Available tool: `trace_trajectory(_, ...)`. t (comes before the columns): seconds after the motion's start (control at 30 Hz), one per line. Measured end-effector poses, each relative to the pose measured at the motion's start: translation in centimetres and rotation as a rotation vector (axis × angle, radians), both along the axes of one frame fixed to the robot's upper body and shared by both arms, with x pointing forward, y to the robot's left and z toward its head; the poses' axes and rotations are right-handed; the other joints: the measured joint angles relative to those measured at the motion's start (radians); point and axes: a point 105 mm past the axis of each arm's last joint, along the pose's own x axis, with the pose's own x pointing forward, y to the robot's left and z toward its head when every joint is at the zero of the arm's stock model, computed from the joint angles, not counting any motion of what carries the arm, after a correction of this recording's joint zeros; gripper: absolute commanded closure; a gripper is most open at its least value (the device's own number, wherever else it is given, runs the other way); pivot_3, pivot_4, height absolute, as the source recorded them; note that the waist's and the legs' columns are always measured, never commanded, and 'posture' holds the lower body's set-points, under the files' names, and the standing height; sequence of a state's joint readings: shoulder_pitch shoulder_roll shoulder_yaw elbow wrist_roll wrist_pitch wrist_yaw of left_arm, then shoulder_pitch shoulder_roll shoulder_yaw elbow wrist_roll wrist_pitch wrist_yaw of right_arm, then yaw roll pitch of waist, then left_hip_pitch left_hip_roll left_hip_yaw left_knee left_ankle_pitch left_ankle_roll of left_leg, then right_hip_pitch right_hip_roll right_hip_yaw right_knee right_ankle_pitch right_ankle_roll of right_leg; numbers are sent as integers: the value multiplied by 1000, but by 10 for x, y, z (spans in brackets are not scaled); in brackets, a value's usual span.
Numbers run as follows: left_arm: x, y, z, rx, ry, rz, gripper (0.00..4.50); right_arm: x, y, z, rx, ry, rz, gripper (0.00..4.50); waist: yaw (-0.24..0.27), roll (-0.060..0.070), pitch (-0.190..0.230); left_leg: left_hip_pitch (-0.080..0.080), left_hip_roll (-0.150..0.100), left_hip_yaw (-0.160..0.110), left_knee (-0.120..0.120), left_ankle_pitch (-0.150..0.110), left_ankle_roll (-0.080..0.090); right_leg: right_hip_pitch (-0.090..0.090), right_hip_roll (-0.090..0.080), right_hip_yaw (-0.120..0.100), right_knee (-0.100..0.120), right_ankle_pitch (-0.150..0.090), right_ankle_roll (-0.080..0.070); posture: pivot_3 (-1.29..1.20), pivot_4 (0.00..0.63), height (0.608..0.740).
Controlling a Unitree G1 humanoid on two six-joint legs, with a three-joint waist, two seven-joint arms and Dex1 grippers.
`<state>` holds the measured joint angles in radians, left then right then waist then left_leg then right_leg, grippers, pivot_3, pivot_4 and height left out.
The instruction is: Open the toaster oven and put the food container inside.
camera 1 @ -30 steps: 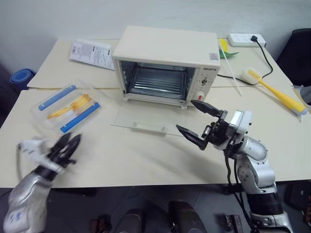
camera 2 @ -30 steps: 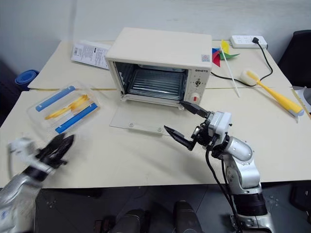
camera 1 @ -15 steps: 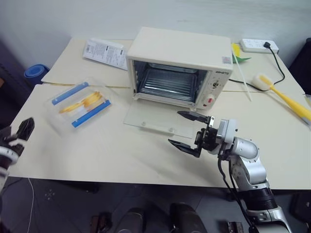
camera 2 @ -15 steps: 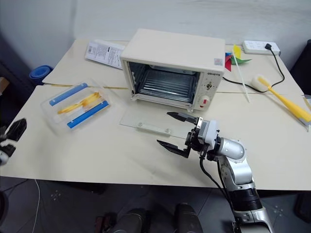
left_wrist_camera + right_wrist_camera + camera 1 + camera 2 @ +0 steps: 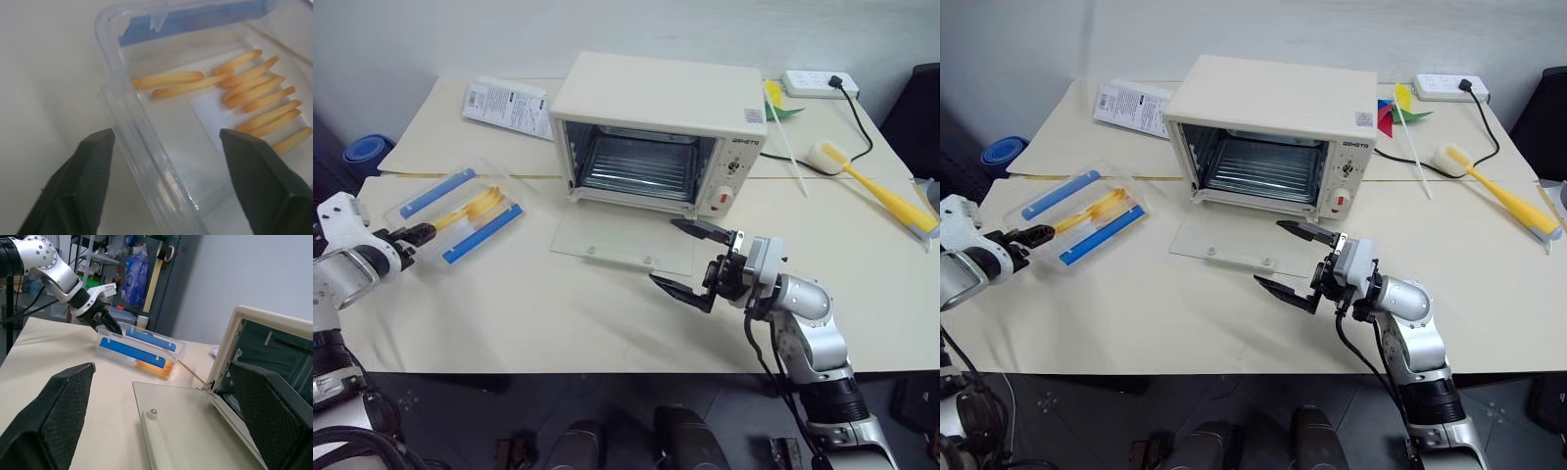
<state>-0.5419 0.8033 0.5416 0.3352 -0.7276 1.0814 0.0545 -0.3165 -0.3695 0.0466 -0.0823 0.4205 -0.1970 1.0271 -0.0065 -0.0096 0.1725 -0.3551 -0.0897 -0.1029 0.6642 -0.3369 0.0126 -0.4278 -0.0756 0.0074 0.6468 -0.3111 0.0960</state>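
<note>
Two risks stand out for you, and the bigger one sits with the toaster oven [image 5: 651, 127]: its glass door [image 5: 622, 240] already lies flat on the table [image 5: 538, 313], so the container has to travel over that pane and its bar handle. Carry it too low and it may catch the door edge or knock the oven back.

Your right gripper [image 5: 693, 259] hangs over the near corner of that door, jaws spread wide and holding nothing; it looks like it could block the path into the cavity unless you draw it aside.

Smaller, but nearer at hand: the food container [image 5: 455, 211] is smooth clear plastic, well apart from the oven on the left of the table. A pinch on the thin end wall alone could let it tilt, slip or skid away.

Your left gripper [image 5: 164, 183] has its jaws parted, straddling that near wall, one finger [image 5: 78, 188] outside the box, the other [image 5: 266, 183] over the food strips [image 5: 254, 105], neither yet pressing it.
</note>
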Motion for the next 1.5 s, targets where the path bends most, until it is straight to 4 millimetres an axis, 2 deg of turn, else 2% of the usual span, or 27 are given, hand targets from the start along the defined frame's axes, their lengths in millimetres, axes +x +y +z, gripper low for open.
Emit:
trace_trajectory(0.27,-1,12,11,41,3,-10,4298,3,0,0,-5,-6,-31,0,1,0,0,0,0,0,0,0,0,0,0,0,0,0,0,0,150,740)
trace_trajectory(0.5,-6,0,45,159,-25,-217,4316,1,-8,-6,-21,3,-57,0,3,-1,0,-1,-1,0,0,0,0,0,-1,0,0,0,0,0,150,740)
trace_trajectory(0.63,-1,-36,65,193,-42,-393,4316,0,-16,-12,-39,19,-87,0,8,-1,0,-1,-1,-1,0,0,1,0,-1,0,0,0,0,0,150,740)
trace_trajectory(0.77,13,-93,76,193,-66,-586,4316,-3,-19,-14,-39,24,-103,0,8,-1,0,-1,-1,-1,1,0,1,0,-2,0,1,0,0,0,150,740)
trace_trajectory(0.83,25,-129,75,152,-86,-669,4316,-4,-19,-15,-37,28,-108,0,7,-1,0,-1,-1,-1,2,0,1,0,-1,0,1,0,0,0,150,740)
trace_trajectory(0.87,27,-135,74,144,-83,-684,4316,-5,-19,-15,-37,28,-109,0,6,-1,0,-1,-1,-1,2,0,1,0,-1,0,1,0,0,0,150,740)
trace_trajectory(0.97,39,-173,68,117,-76,-740,4316,-8,-20,-17,-39,33,-121,0,0,-1,0,-2,-1,1,1,0,1,-1,-1,1,1,0,0,0,150,740)
trace_trajectory(1.07,44,-191,56,115,-46,-761,4316,-10,-20,-19,-38,39,-131,0,-11,-1,1,-2,0,1,1,0,0,-2,0,1,2,0,0,0,150,740)
trace_trajectory(1.17,48,-200,48,116,-29,-752,4316,-13,-20,-20,-32,55,-145,0,-15,-1,1,-2,0,1,2,1,-1,-2,0,1,3,0,0,0,150,740)
trace_trajectory(1.2,49,-203,46,110,-34,-748,3592,-14,-21,-21,-29,58,-154,0,-14,-1,1,-2,0,1,2,1,-1,-2,0,1,3,0,0,0,150,740)
trace_trajectory(1.33,52,-216,52,61,-90,-772,2447,-16,-23,-23,-35,83,-179,0,-6,-1,1,-2,-1,1,3,1,-1,-1,0,1,3,0,0,0,150,740)
trace_trajectory(1.4,52,-216,57,40,-113,-771,1853,-15,-24,-24,-34,106,-196,0,-5,-1,1,-2,-1,1,3,1,-1,-1,0,1,3,0,0,0,150,740)
trace_trajectory(1.47,55,-210,65,24,-162,-762,1853,-17,-25,-26,-48,149,-210,0,-3,-1,1,-2,0,1,3,1,-1,-2,0,1,3,0,0,0,150,740)
trace_trajectory(1.5,56,-204,69,26,-193,-758,1835,-19,-25,-26,-59,177,-210,175,-3,-1,1,-2,0,1,2,1,-1,-2,0,1,3,0,0,0,150,740)
